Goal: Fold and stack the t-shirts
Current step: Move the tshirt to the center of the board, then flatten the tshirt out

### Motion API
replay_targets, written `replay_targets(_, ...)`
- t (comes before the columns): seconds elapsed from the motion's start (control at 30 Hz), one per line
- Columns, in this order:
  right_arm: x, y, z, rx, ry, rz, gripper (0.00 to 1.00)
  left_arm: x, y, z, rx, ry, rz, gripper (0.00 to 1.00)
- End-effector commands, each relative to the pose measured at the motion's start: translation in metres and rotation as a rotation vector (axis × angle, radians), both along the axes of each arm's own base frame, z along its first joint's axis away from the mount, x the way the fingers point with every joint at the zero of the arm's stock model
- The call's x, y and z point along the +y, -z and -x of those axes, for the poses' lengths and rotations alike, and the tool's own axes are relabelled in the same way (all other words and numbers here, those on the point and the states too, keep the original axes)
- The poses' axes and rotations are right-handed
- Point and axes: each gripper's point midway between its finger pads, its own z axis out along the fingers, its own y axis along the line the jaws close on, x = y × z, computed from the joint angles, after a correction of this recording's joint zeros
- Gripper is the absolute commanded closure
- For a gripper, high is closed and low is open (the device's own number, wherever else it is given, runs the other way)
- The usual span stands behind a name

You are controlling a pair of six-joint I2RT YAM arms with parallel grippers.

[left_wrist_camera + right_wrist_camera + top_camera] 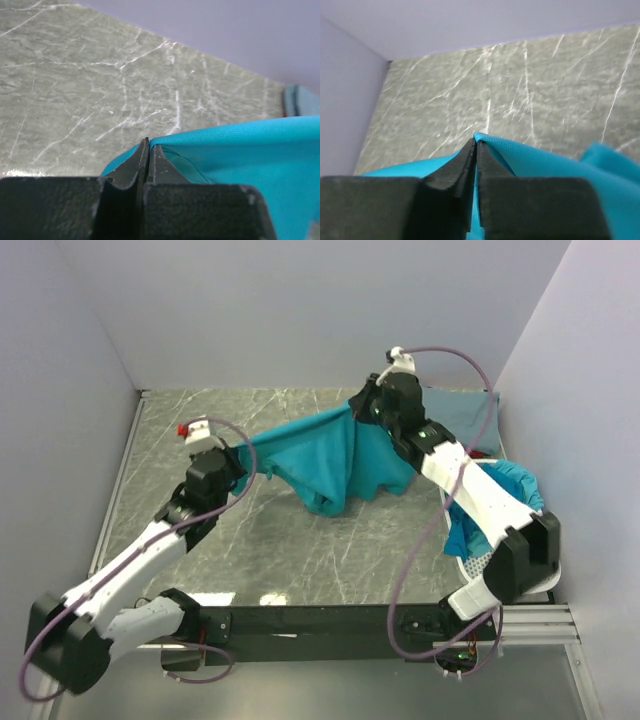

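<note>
We see the teal shirt strung btwn both arms, above the middle-to-back part of the table. L gripper is clamped on one end of the shirt's top edge, jaws pressed together w/ just the cloth edge nipped at the tips. R gripper does the same on the other end, jaws closed on a small peak of teal fabric. So the long axis is that taut top edge. It runs diagonally, from the L gripper nearer us & to the left, to the R gripper farther back & to the right. The rest of the shirt hangs off that line as a sagging sheet, pointing down toward the table. The lowest folds bunch below the R end & seem to touch the surface, tho we can't be sure. Which end is collar or hem, we can't tell. Behind the R gripper, at back right, a grey-blue shirt lies flat. More teal cloth is piled in the basket by the R arm, at the table's right edge.
</note>
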Motion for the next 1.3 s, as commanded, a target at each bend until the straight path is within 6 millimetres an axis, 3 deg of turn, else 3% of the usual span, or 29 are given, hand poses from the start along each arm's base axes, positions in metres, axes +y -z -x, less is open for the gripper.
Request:
replay_targets(0.0,-0.035,0.008,-0.054,-0.004,0.153,0.098,0.87,0.028,0.031,-0.035,0.113,-0.085,-0.112,0.98)
replay_targets(0.03,-0.024,0.027,-0.071,0.054,0.12,0.121,0.82,0.032,0.041,-0.042,0.143,-0.095,-0.115,0.96)
replay_targets(0.07,-0.021,0.039,-0.079,0.092,0.11,0.14,0.74,0.035,0.045,-0.051,0.159,-0.116,-0.116,0.83)
replay_targets(0.1,-0.015,0.071,-0.082,0.175,0.091,0.177,0.59,0.042,0.071,-0.058,0.231,-0.161,-0.156,0.7)
replay_targets(0.17,-0.005,0.087,-0.08,0.205,0.045,0.17,0.52,0.043,0.082,-0.066,0.273,-0.184,-0.18,0.38)
replay_targets(0.2,-0.002,0.086,-0.074,0.196,0.029,0.151,0.47,0.045,0.1,-0.063,0.327,-0.191,-0.207,0.32)
replay_targets(0.23,0.0,0.105,-0.067,0.207,0.011,0.142,0.46,0.047,0.105,-0.062,0.338,-0.202,-0.208,0.29)
replay_targets(0.3,0.007,0.107,-0.054,0.202,-0.03,0.113,0.44,0.048,0.113,-0.058,0.347,-0.208,-0.197,0.18)
replay_targets(0.37,0.005,0.129,-0.039,0.242,-0.045,0.124,0.44,0.051,0.12,-0.053,0.356,-0.22,-0.191,0.11)
replay_targets(0.4,0.004,0.126,-0.033,0.236,-0.048,0.118,0.44,0.053,0.121,-0.05,0.359,-0.226,-0.189,0.1)
replay_targets(0.43,0.002,0.14,-0.024,0.259,-0.054,0.126,0.44,0.054,0.123,-0.049,0.364,-0.235,-0.189,0.1)
replay_targets(0.57,0.0,0.151,-0.003,0.27,-0.087,0.104,0.44,0.069,0.141,-0.039,0.436,-0.299,-0.185,0.11)
replay_targets(0.7,-0.004,0.156,0.014,0.273,-0.097,0.095,0.44,0.103,0.166,-0.032,0.54,-0.416,-0.152,0.15)
replay_targets(0.8,-0.013,0.166,0.022,0.287,-0.079,0.109,0.44,0.121,0.174,-0.027,0.581,-0.469,-0.102,0.17)
replay_targets(1.0,-0.019,0.175,0.032,0.291,-0.076,0.118,0.44,0.135,0.181,-0.018,0.607,-0.498,-0.051,0.21)
replay_targets(1.27,-0.014,0.178,0.035,0.29,-0.106,0.106,0.44,0.137,0.182,0.007,0.593,-0.493,-0.005,0.29)
